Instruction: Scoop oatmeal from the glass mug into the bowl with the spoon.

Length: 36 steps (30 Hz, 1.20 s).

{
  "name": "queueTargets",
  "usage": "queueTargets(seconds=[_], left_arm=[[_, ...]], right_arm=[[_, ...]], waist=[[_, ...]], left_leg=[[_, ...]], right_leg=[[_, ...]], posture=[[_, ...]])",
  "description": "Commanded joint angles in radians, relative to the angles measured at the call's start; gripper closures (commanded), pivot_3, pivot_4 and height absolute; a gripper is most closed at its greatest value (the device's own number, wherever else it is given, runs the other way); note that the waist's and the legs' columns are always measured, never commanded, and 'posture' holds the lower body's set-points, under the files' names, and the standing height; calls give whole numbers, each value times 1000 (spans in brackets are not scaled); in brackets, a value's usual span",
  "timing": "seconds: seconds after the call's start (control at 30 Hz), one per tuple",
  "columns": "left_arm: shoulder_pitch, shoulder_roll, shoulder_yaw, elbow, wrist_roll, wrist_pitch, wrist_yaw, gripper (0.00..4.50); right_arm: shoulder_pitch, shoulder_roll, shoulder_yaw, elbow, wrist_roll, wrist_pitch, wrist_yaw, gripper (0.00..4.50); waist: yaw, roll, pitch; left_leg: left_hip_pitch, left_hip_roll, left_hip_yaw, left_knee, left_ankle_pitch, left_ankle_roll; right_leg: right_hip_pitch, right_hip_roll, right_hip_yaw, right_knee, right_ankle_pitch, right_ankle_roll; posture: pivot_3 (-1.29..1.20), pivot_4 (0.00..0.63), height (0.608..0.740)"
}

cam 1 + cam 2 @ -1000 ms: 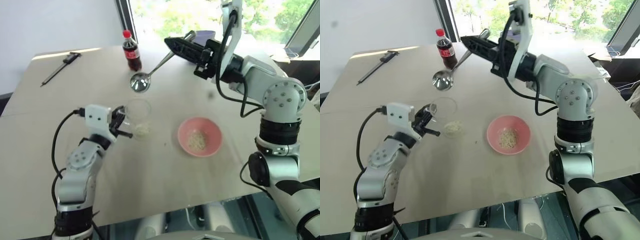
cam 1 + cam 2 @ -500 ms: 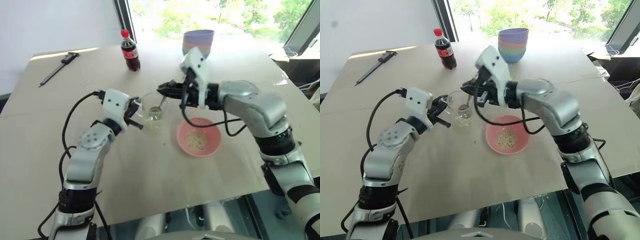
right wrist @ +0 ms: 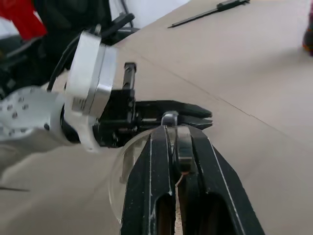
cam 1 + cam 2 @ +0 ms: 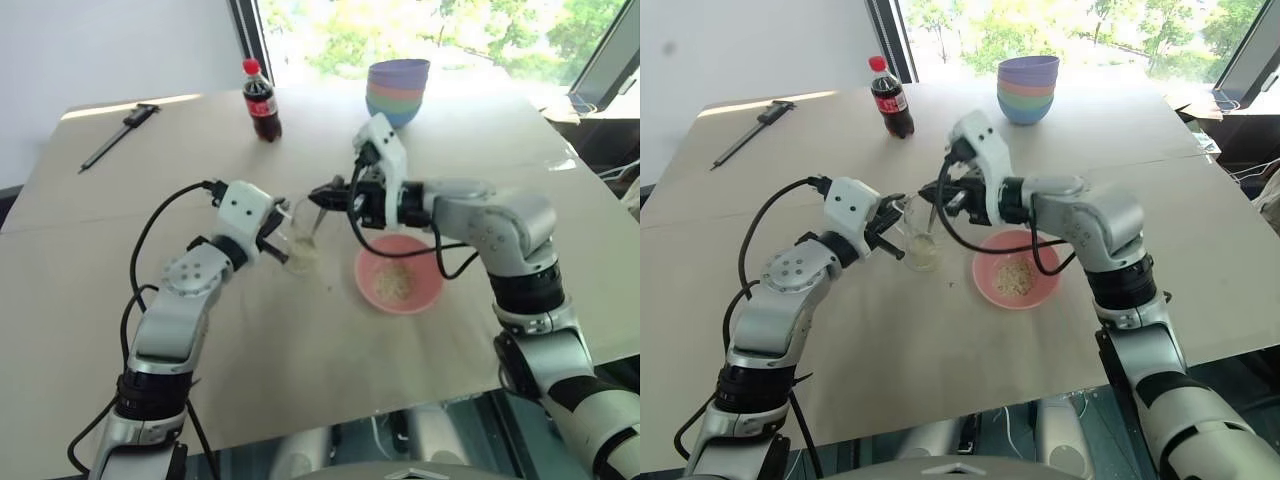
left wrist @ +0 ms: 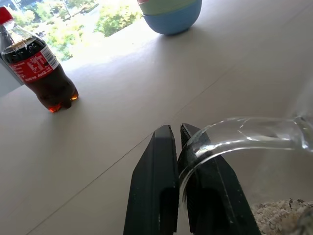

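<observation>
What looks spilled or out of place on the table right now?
Nothing stands out. The oatmeal lies inside the pink bowl, none shows on the table, and the glass mug leans only because the left pincer grips it.

A glass mug (image 4: 303,238) sits mid-frame, a bowl (image 4: 398,275) to its right, a cola bottle (image 4: 263,101) and stacked bowls (image 4: 398,90) above, a caliper-like tool (image 4: 120,135) upper left.

My clear glass mug (image 4: 302,238) stands tilted on the table, oatmeal (image 5: 283,215) heaped in its bottom, my silver spoon (image 4: 318,222) dipping inside. Just beside it sits the pink bowl (image 4: 430,290) holding some flakes.
</observation>
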Motion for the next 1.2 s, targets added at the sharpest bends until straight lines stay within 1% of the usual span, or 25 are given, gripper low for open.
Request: queueTargets(seconds=[0.03, 0.33, 0.5, 0.83, 0.93, 1.03, 1.13, 1.2], left_arm=[[-10, 3, -6, -15, 19, -41, -2, 4450], [-33, -23, -24, 20, 31, -65, -9, 4450], [-43, -28, -31, 43, 33, -82, -12, 4450], [-53, -38, -37, 74, 34, -107, -15, 4450], [-51, -54, -34, 88, 32, -124, -9, 4450], [-34, -62, -38, 97, 41, -148, -5, 4450], [-24, -63, -45, 103, 54, -166, -4, 4450], [-25, -70, -48, 107, 56, -173, -3, 4450]], right_arm=[[-73, 17, -101, 25, 43, 54, -45, 4500], [-113, 9, -164, 39, 43, 54, -77, 4500], [-114, 15, -214, 34, 77, 104, -109, 4500], [-104, -22, -229, 3, 103, 139, -115, 4500], [-105, -22, -265, 23, 115, 169, -146, 4500], [-125, -3, -339, 41, 151, 216, -188, 4500], [-123, -18, -356, 32, 163, 226, -194, 4500], [-107, -40, -345, 11, 164, 221, -181, 4500]], waist=[[0, 0, 0], [-1, 0, 0], [-1, 0, 0], [-1, 0, 0], [1, 0, 0], [1, 0, 0], [0, 0, 0], [1, 0, 0]], left_leg=[[0, 0, 0, 0, 0, 0], [0, 0, 0, 0, 0, 0], [0, 0, 0, 0, 0, 0], [0, 0, 1, 0, 0, 0], [0, 0, 1, 0, 0, 0], [0, 0, 1, 0, 0, 0], [0, 0, 1, 0, 0, 0], [0, 0, 1, 0, 0, 0]], right_leg=[[0, 0, 0, 0, 0, 0], [0, 0, 0, 0, 0, 0], [0, 0, 0, 0, 0, 0], [0, 0, 0, 0, 0, 0], [0, 0, 0, 1, 0, 0], [0, -1, 0, 0, 0, 0], [0, -1, 0, 1, 0, 0], [0, -1, 0, 1, 0, 0]], posture=[[0, 150, 740], [0, 150, 740], [0, 150, 740], [0, 150, 740], [0, 150, 740], [0, 150, 740], [0, 150, 740], [0, 150, 740]])
